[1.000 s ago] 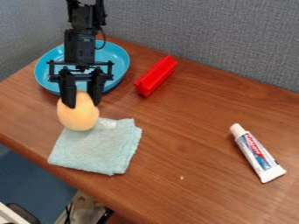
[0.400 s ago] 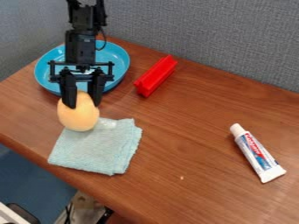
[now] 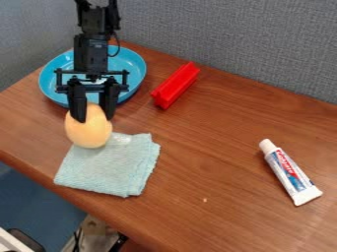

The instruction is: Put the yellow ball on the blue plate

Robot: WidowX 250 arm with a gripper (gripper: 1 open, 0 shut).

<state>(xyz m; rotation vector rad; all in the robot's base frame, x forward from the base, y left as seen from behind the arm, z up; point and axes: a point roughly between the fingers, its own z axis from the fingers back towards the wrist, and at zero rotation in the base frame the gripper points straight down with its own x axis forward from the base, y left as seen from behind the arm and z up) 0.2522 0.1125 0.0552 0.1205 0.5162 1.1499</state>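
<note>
Item 1: yellow ball (image 3: 87,128), one. Smooth, matte, yellow-orange, egg-shaped, with no markings. It stood near the tabletop's (image 3: 224,123) left edge, at the far corner of the cloth, clamped between the black fingers of the gripper (image 3: 90,115), which was closed on it from above.

Item 2: blue plate (image 3: 58,71), one. Round, glossy, bright blue, with a raised rim; it sat at the far left corner of the tabletop, just behind the ball.

Item 3: cloth (image 3: 109,163), one, pale teal, near the front edge.

Item 4: red block (image 3: 174,85), one, by the far edge.

Item 5: toothpaste tube (image 3: 289,170), one, white with red and blue print; the lettering was too small to read.
</note>
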